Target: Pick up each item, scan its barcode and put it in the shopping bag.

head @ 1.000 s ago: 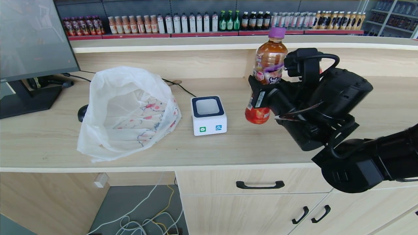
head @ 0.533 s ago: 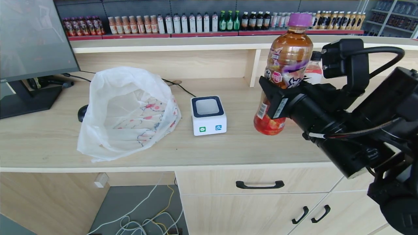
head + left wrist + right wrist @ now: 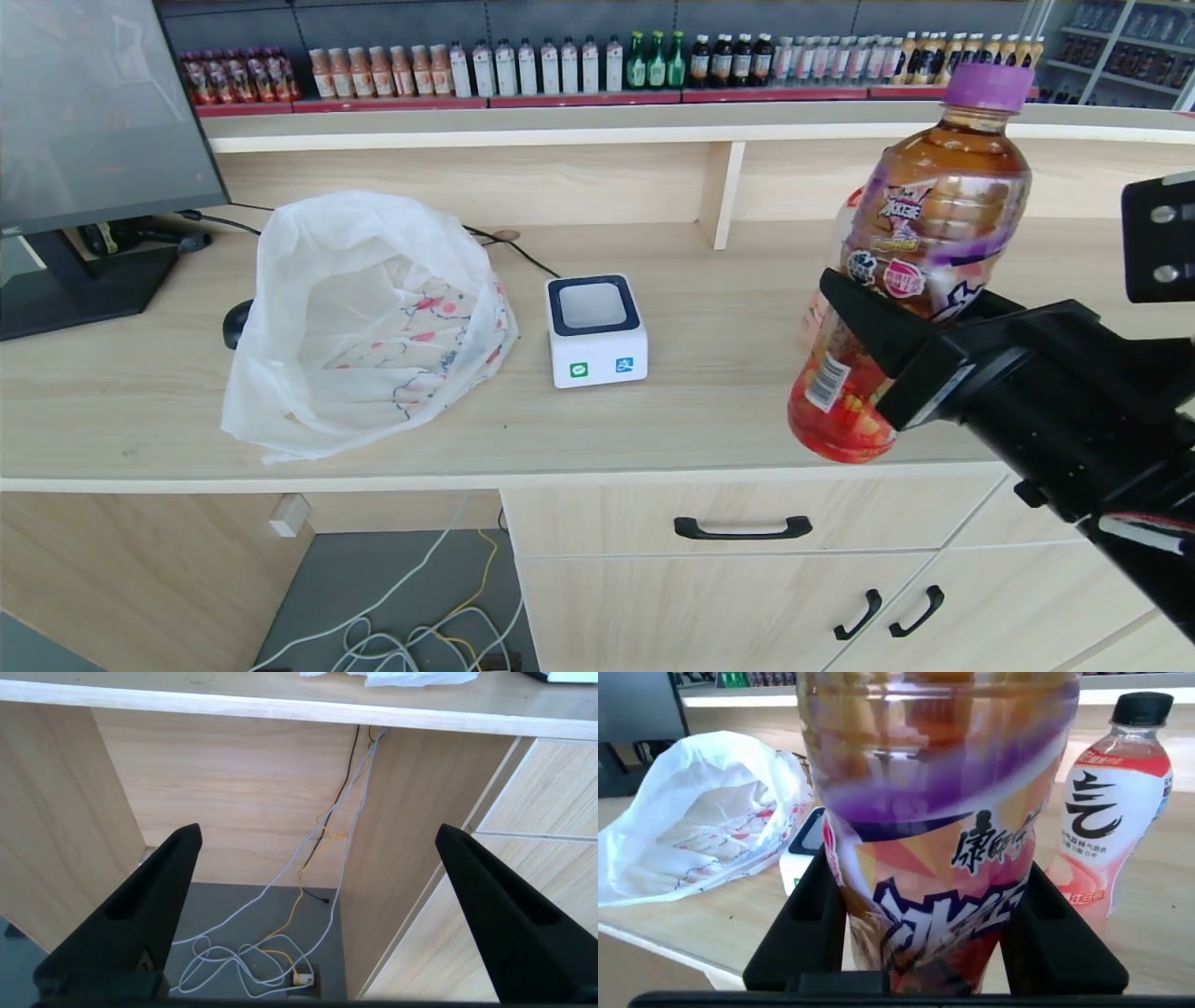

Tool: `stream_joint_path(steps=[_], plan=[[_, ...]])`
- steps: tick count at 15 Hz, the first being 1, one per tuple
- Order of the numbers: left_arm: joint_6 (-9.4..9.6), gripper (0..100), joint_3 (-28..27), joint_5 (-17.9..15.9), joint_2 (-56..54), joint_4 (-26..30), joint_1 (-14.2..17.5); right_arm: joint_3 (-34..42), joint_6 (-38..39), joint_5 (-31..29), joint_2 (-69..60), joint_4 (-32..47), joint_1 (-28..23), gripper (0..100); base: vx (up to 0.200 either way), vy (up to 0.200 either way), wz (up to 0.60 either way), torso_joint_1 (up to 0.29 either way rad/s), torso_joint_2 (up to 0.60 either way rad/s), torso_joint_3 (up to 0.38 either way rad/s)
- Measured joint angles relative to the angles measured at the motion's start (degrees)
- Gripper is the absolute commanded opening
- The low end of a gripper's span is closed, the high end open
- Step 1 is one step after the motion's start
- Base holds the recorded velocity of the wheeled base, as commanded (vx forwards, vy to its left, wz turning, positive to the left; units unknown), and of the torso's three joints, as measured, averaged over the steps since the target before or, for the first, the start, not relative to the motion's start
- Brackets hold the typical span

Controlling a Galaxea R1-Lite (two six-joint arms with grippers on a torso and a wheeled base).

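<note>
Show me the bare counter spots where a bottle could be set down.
Bare counter runs between the scanner and the held bottle, back to the rear wall. Crowded: the shopping bag and monitor stand at left.

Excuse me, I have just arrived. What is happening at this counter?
A robot is doing checkout. Its right end effector holds a purple-capped tea bottle in the air, to the right of the white scanner. The shopping bag lies open left of the scanner. A black-capped bottle stands on the counter. The left end effector hangs open below the counter.
</note>
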Motion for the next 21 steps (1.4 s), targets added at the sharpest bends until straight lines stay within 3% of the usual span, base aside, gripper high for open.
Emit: stream_joint_path(steps=[8,14,21], plan=[[0.0,100,0.0,0.0,0.0,0.0,0.0,2.3,15.3,18.5,-2.6,0.2,-0.8,0,0.0,0.0,0.0,0.0,0.0,0.0],[-0.02,100,0.0,0.0,0.0,0.0,0.0,-7.5,17.4,38.0,6.9,0.1,-0.6,0,0.0,0.0,0.0,0.0,0.0,0.0],[0.0,100,0.0,0.0,0.0,0.0,0.0,-15.0,23.1,52.8,14.1,0.0,-0.4,0,0.0,0.0,0.0,0.0,0.0,0.0]])
